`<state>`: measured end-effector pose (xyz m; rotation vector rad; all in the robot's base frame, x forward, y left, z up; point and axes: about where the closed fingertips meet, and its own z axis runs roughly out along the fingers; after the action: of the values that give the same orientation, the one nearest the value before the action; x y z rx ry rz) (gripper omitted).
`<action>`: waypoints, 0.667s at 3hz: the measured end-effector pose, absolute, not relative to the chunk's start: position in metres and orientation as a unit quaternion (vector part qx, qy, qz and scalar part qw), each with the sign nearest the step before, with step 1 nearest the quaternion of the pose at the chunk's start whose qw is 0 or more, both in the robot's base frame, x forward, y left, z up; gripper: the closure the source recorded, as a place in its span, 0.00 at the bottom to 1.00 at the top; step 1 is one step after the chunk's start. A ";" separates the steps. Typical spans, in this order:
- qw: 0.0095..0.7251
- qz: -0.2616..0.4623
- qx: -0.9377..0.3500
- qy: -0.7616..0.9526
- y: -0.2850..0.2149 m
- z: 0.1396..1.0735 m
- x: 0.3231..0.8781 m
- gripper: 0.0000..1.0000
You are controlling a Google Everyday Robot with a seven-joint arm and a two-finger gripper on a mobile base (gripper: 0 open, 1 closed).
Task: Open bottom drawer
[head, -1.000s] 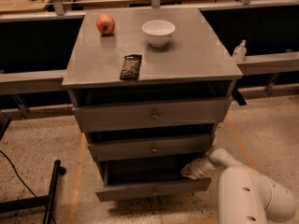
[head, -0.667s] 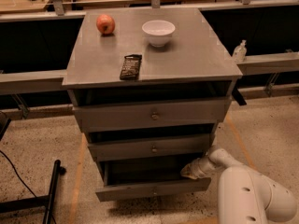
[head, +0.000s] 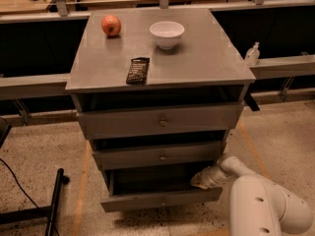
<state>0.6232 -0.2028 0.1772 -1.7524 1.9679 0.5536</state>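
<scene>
- From the camera view, a grey cabinet [head: 206, 63] with three drawer fronts stands on a speckled floor [head: 34, 151]
- The bottom drawer [head: 157, 199] is the lowest front, close to the floor; it sits forward of the two above it, with a dark gap showing over its top edge
- The gripper [head: 201, 180] is low on the right, at the right end of that drawer, poking into the dark gap just above the front
- The claw is pressed together, but I cannot tell whether it has hold of anything
- The white arm [head: 261, 205] comes in from the bottom right corner, its rounded casing filling that corner
- The middle drawer [head: 147, 156] and the top drawer [head: 142, 122] each carry a small round knob at the centre
- On the cabinet top a red apple [head: 111, 25] sits at the back left, a white bowl [head: 167, 34] at the back centre, well apart from it
- A dark packet [head: 138, 70] lies nearer the front edge, between the two and forward of them
- A small clear bottle [head: 252, 54] stands on a ledge to the right of the cabinet
</scene>
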 end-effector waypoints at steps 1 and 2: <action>0.223 0.200 -0.634 0.713 -0.203 0.177 0.623 1.00; 0.223 0.201 -0.634 0.713 -0.203 0.177 0.623 1.00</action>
<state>0.6231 -0.2028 0.1772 -1.7521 1.9677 0.5537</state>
